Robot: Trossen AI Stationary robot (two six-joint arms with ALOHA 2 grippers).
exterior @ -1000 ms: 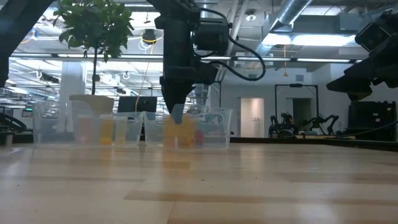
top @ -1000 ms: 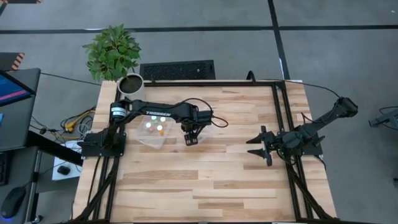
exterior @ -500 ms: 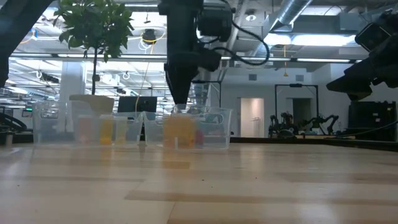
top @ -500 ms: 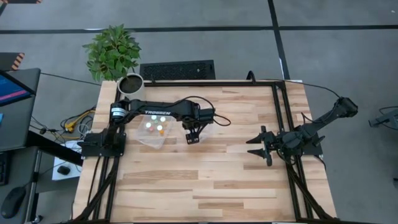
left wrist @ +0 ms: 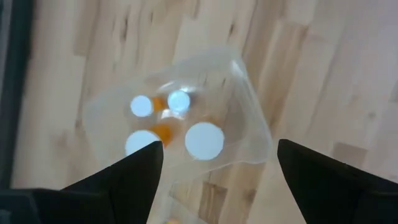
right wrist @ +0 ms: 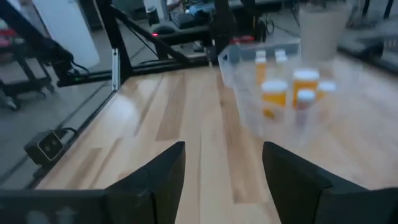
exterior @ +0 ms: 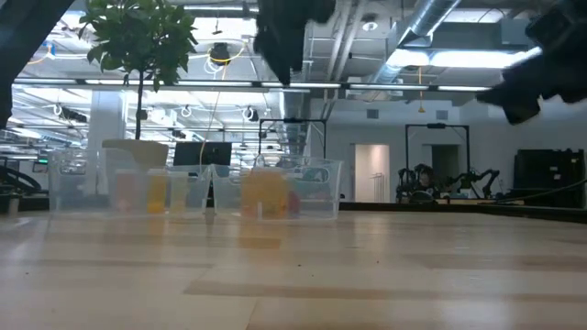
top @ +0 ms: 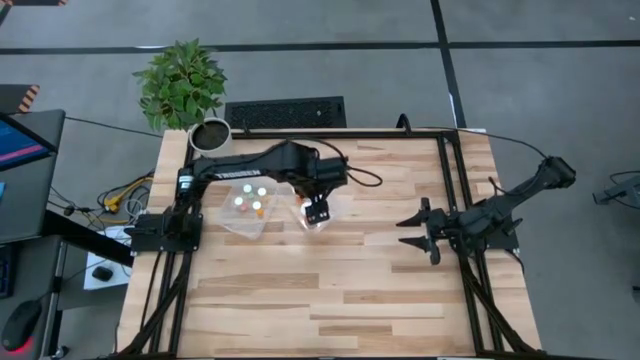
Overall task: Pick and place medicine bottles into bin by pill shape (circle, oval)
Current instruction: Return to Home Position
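Observation:
Two clear bins stand on the wooden table. The bin [top: 334, 205] nearer the middle holds several medicine bottles [left wrist: 204, 139] with white caps and orange bodies, standing on its floor. The left bin [top: 232, 215] holds a few more bottles [top: 256, 207]. My left gripper [left wrist: 217, 186] hangs open high above the middle bin, pointing down, with nothing between its fingers. In the low view it [exterior: 282, 55] is well clear of the bin's rim [exterior: 292, 165]. My right gripper [top: 412, 235] waits open at the table's right side, pointing toward the bins [right wrist: 292, 87].
A white plant pot [top: 210, 133] with a green plant stands at the table's far left corner. A black grille [top: 285, 112] lies beyond the far edge. Black frame rails [top: 455, 200] run along the right side. Bare wood [top: 320, 300] fills the near half.
My left gripper has risen straight up out of the middle bin, from just above the bottles to high over the rim. The bottles stay in the bin. My right arm has risen slightly.

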